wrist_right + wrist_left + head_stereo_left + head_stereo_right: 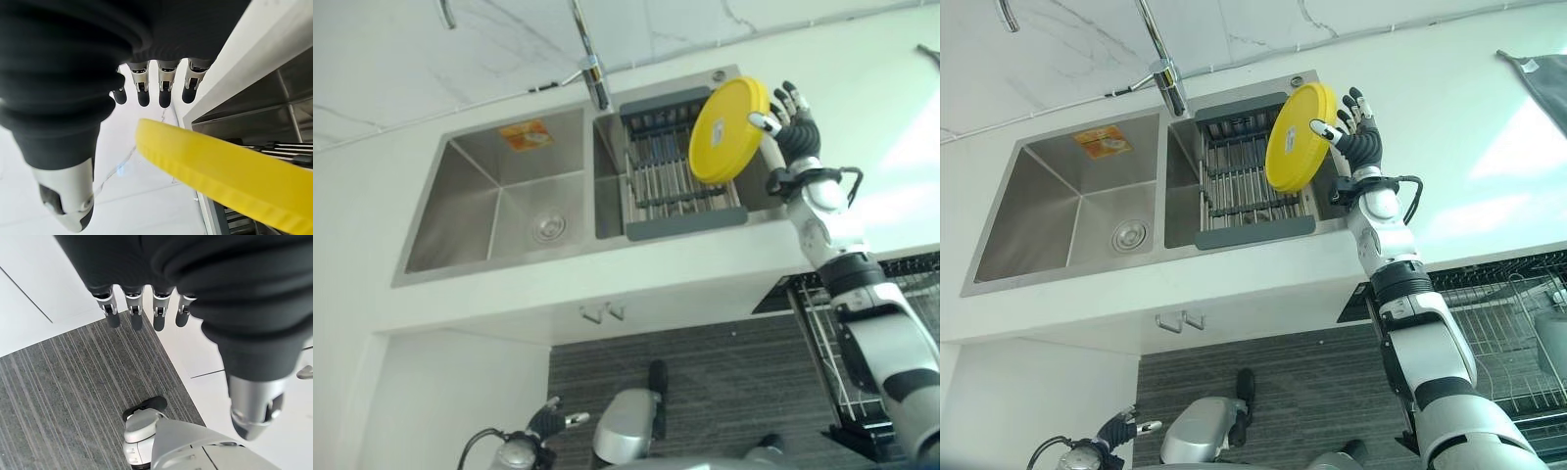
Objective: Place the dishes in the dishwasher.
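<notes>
Across your white tabletop (862,108) sits a steel double sink (499,196) with a rack (1249,181); above it, your right robot hand (1356,132) reaches around the yellow plate (1301,135), fingers spread.

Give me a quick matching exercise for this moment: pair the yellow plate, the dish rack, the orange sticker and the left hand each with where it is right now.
Things:
1. round yellow plastic plate
2. grey dish rack with metal bars
3. orange sticker
4. left hand

Places:
A. on the back wall of the steel sink's left basin
B. low beside the robot, over the grey striped floor
C. between the right hand's open fingers, standing in the rack
D. sitting in the sink's right basin

Pairs: 1-C, 2-D, 3-A, 4-B
</notes>
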`<state>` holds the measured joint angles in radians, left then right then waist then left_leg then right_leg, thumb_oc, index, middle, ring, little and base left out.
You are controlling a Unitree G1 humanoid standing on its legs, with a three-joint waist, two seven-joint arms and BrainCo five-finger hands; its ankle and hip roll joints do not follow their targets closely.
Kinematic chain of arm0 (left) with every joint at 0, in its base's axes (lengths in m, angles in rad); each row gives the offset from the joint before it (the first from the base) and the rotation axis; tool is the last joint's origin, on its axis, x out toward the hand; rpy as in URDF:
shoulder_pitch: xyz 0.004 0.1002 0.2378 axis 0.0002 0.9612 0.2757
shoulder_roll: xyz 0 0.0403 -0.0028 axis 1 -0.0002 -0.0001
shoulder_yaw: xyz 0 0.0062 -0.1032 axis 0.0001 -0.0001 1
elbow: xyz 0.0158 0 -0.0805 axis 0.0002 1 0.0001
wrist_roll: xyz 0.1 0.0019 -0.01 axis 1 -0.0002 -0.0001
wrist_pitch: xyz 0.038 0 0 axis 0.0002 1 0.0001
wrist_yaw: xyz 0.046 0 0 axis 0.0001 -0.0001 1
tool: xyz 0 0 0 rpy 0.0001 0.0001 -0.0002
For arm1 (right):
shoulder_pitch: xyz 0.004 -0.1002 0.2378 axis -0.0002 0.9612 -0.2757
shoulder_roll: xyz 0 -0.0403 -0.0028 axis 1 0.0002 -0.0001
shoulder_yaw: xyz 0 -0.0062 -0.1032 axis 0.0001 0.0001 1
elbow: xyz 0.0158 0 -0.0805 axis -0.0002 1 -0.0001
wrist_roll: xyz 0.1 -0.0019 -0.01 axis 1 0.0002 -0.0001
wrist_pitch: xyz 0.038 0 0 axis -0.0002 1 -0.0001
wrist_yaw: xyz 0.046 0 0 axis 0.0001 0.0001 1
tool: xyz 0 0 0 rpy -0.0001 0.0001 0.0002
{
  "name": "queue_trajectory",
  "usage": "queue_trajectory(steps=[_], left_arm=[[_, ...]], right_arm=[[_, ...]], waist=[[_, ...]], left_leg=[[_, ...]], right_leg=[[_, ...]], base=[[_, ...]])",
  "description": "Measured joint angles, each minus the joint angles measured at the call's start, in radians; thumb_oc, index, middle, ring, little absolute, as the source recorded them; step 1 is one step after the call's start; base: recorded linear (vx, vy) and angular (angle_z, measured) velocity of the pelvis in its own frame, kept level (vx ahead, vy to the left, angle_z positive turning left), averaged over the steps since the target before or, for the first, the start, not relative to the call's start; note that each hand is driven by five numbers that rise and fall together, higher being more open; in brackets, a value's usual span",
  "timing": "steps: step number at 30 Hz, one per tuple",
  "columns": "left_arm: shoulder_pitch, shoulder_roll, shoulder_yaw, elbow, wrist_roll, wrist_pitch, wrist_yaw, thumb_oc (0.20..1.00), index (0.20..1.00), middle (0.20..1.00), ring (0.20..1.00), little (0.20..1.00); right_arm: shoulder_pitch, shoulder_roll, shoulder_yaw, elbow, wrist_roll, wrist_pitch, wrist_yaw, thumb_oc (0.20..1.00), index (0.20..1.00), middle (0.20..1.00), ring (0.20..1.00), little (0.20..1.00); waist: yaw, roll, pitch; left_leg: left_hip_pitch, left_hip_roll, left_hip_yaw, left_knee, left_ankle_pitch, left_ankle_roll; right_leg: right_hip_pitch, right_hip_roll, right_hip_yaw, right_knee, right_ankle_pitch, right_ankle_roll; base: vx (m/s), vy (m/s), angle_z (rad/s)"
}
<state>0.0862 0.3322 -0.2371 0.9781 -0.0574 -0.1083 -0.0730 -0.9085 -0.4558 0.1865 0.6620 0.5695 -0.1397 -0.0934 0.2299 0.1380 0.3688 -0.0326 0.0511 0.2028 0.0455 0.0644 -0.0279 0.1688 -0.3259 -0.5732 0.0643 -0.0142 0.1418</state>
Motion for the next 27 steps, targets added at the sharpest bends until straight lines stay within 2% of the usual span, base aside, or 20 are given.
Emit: queue_trajectory(steps=[15, 27], left_arm=[[0.000, -0.006, -0.001, -0.004, 0.000, 0.000, 0.000, 1.000, 1.000, 1.000, 1.000, 1.000], [-0.001, -0.013, -0.001, -0.003, -0.001, 0.000, -0.005, 1.000, 1.000, 1.000, 1.000, 1.000]], right_arm=[[0.000, 0.009, 0.001, 0.011, 0.000, 0.001, 0.006, 1.000, 1.000, 1.000, 1.000, 1.000], [0.000, 0.067, 0.039, 0.016, 0.000, 0.021, 0.009, 1.000, 1.000, 1.000, 1.000, 1.000]], waist=[[0.000, 0.017, 0.008], [0.002, 0.017, 0.008]], left_leg=[[-0.002, -0.006, 0.005, -0.003, 0.004, 0.006], [-0.002, -0.007, 0.004, -0.008, 0.008, 0.010]], right_leg=[[-0.011, -0.014, 0.008, 0.012, 0.000, 0.001], [-0.015, -0.016, 0.008, 0.019, 0.000, 0.000]], base=[[-0.01, 0.010, 0.00], [0.00, 0.000, 0.00]])
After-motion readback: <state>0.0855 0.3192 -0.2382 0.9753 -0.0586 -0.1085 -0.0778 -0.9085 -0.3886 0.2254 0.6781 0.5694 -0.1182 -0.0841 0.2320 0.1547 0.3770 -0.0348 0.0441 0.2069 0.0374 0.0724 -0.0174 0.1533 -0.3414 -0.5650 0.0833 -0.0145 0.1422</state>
